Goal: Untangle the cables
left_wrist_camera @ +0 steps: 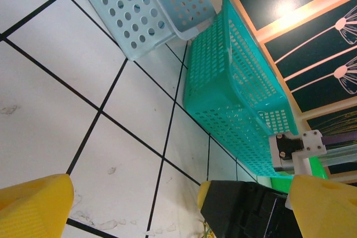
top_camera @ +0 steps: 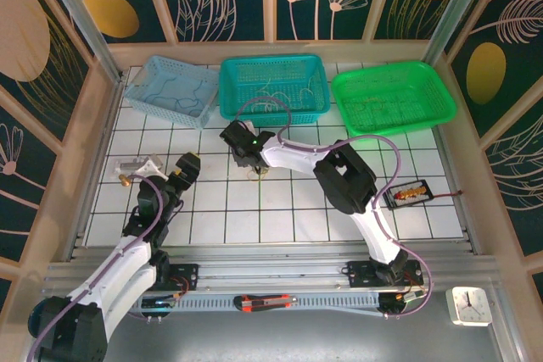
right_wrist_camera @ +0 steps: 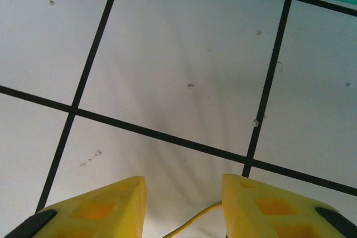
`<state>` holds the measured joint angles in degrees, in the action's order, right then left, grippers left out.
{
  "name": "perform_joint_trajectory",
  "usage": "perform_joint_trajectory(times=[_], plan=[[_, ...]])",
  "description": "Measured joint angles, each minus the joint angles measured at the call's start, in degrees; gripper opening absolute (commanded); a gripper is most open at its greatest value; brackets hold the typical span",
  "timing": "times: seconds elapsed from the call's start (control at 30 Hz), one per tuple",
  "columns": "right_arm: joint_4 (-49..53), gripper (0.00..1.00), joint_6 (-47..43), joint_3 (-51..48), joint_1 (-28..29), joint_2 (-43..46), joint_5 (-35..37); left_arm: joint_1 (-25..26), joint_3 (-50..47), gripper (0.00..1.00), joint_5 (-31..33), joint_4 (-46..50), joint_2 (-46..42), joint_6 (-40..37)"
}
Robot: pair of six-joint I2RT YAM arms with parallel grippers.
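Note:
The cables [top_camera: 259, 172] are a small tangle of thin wires on the white tiled table, just below the teal basket. My right gripper [top_camera: 253, 162] hovers right over them, pointing down. In the right wrist view its yellow fingers [right_wrist_camera: 106, 207] stand open, and one yellow wire [right_wrist_camera: 192, 224] curves across the tile between them, untouched. My left gripper [top_camera: 188, 165] sits to the left of the tangle. It is wide open [left_wrist_camera: 178, 215] with nothing between its fingers, and it faces the right gripper's black body [left_wrist_camera: 251, 210]. A few wire ends [left_wrist_camera: 205, 230] show beside that body.
Three baskets line the back: light blue [top_camera: 174, 89], teal [top_camera: 273, 86] and green [top_camera: 393, 95], the light blue and teal holding loose wires. A black tray [top_camera: 410, 193] lies at the right, a small clear part [top_camera: 136, 165] at the left. A timer [top_camera: 469, 305] sits beyond the front rail.

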<state>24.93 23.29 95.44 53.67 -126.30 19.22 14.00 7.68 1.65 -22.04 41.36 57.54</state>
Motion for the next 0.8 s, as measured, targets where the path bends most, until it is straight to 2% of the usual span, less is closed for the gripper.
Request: perform_joint_trajectory(times=[0.17,0.27,0.37,0.47,0.6,0.8], plan=[[-0.04,0.51,0.33,0.00,0.00,0.00,0.31,0.00,-0.04,0.99,0.00,0.02,-0.42,-0.02],[-0.07,0.51,0.68,0.00,0.00,0.00,0.28,0.00,-0.15,0.99,0.00,-0.02,-0.39,-0.02],[-0.20,0.47,0.92,-0.02,-0.13,0.00,0.02,0.00,-0.33,0.99,-0.02,0.00,-0.39,-0.02],[-1.20,0.35,1.36,-0.63,-0.35,0.00,-1.38,0.00,-0.44,0.99,-0.04,0.00,-0.39,-0.02],[-2.89,0.00,1.77,-2.23,-0.79,0.00,-4.13,0.00,-0.46,0.99,-0.09,0.00,-0.42,-0.09],[-4.98,0.00,1.92,-5.40,-1.51,2.12,-8.68,0.00,-0.46,0.99,-1.14,-0.02,-0.42,-1.51]])
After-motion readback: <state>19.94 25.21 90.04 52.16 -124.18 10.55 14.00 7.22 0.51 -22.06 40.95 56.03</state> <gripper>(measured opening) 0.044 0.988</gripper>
